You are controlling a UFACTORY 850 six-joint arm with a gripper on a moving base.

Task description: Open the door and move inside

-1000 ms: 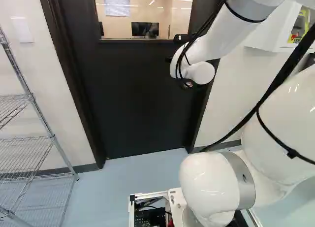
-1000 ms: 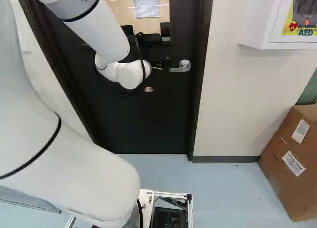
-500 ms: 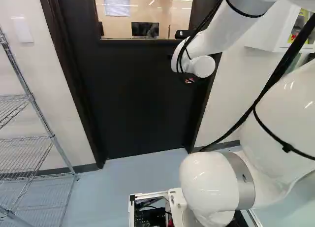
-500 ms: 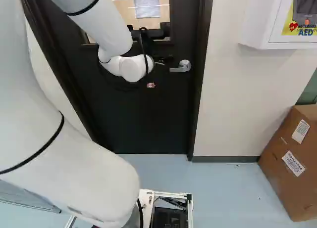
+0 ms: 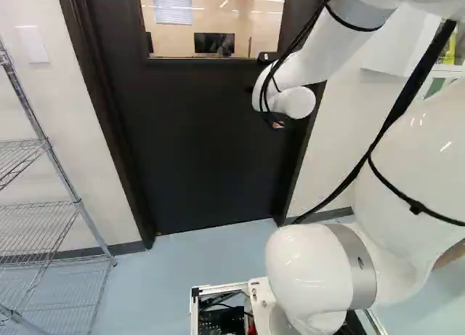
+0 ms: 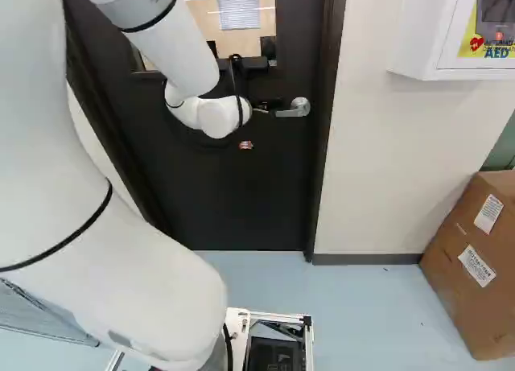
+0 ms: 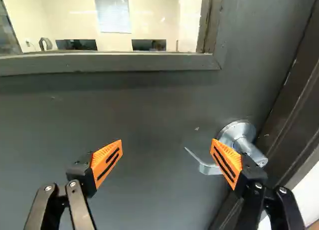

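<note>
A tall black door [image 5: 211,153] stood shut in its dark brown frame [image 6: 331,81], with pale blue floor [image 6: 362,307] stretching from the base to its bottom edge. Grey wire shelving [image 5: 47,144] bordered that floor at the left of the left base view; a brown cardboard box [image 6: 475,266] sat at the right of the right base view. The silver metal lever handle [image 6: 299,107] was near the door's edge. The black hand [image 6: 264,103], its orange pads [image 7: 103,161] spread wide, gripped nothing; one finger partly overlapped the handle, contact unclear.
</note>
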